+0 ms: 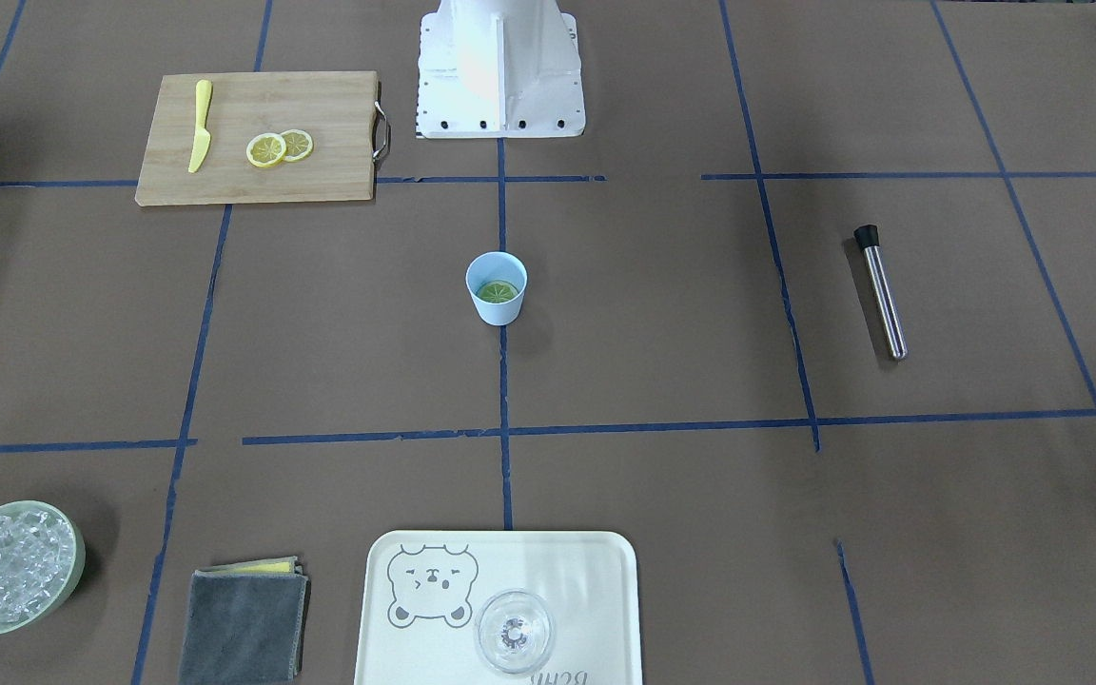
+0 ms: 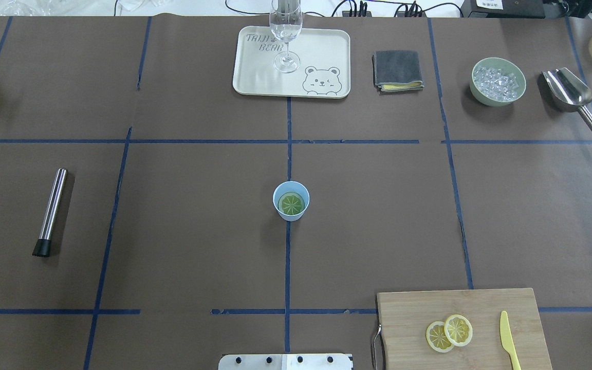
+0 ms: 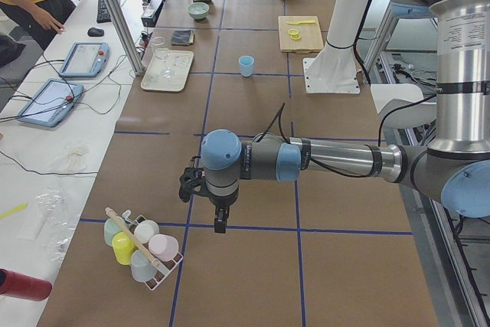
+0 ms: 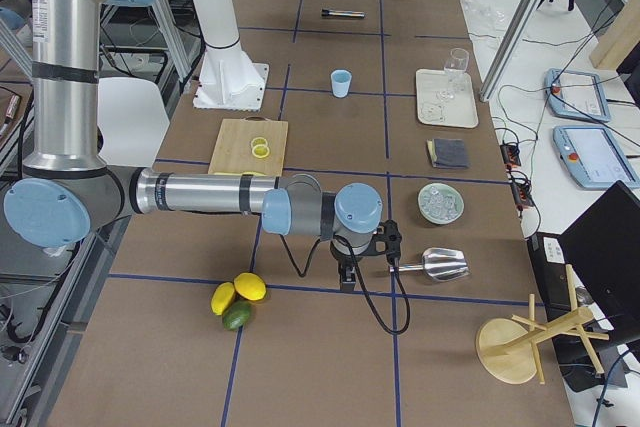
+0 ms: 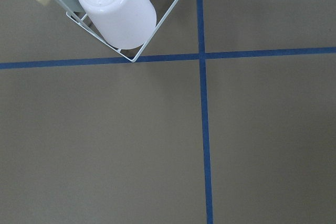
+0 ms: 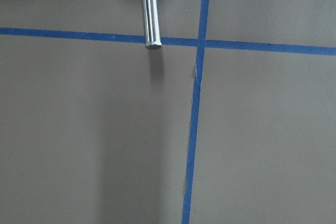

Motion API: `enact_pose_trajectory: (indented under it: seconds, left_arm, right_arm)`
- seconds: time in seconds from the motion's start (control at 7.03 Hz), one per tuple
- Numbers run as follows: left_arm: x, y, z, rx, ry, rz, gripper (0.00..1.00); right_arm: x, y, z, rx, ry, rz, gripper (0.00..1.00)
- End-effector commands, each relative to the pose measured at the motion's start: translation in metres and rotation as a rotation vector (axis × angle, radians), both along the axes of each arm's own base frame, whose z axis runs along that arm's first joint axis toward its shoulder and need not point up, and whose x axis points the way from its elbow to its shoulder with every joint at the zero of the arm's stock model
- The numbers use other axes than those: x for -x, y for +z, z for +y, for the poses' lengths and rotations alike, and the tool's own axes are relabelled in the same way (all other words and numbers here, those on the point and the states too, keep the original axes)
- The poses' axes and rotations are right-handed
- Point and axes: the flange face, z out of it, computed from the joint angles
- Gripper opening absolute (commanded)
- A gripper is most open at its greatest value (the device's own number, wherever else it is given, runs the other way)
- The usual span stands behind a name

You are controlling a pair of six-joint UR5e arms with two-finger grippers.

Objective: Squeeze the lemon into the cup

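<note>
The left claw [image 3: 220,223] hangs over the tabletop [image 2: 183,246] at the far left end, and I cannot tell if it is apart or together. In the middle stands the blue cup [image 2: 291,216] with the lemon [image 2: 292,204] lying flat inside at the bottom. The right claw [image 4: 346,275] hangs at the far right end, past the wooden board [image 2: 409,318], and I cannot tell its state either.

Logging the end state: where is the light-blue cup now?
In the overhead view, the light-blue cup stands mid-table on the centre tape line, between the bear tray and the robot base.
</note>
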Motion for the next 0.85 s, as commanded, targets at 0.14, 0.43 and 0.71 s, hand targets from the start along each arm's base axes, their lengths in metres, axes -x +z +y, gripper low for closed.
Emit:
enact_pose_trajectory:
  seconds: [0.14,0.43,0.71]
  left_arm:
    - [-0.001,0.009,0.005,-0.010,0.039,-0.003,1.00]
    - [-0.001,0.002,0.013,-0.038,0.071,-0.002,1.00]
    - [-0.001,-0.009,-0.006,-0.069,0.074,0.004,1.00]
  right_arm:
    - [0.003,-0.001,-0.002,-0.009,-0.011,0.003,1.00]
    - [0.004,0.006,-0.003,-0.011,-0.027,0.014,1.00]
    - [0.004,0.005,-0.004,-0.015,-0.028,0.014,1.00]
